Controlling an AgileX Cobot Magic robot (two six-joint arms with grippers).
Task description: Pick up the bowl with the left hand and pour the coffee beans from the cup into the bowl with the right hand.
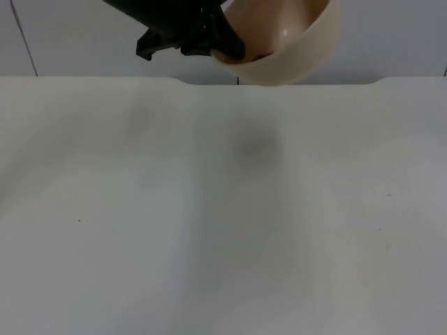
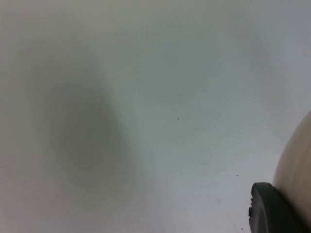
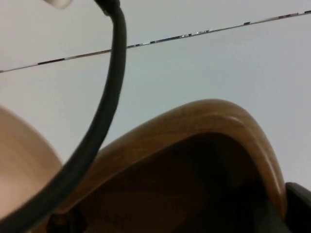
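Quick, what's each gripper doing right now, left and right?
Left gripper: shut on the cream bowl, held high above the table.
Right gripper: fingers cannot be told; the wooden cup sits close before its camera.

Bare table [image 1: 223,230] open throughout; raised bowl [image 1: 293,49] blocks far edge

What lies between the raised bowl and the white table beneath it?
Nothing: in the top view the bowl, held by the left end effector, hangs above bare table, with only its faint shadow there.
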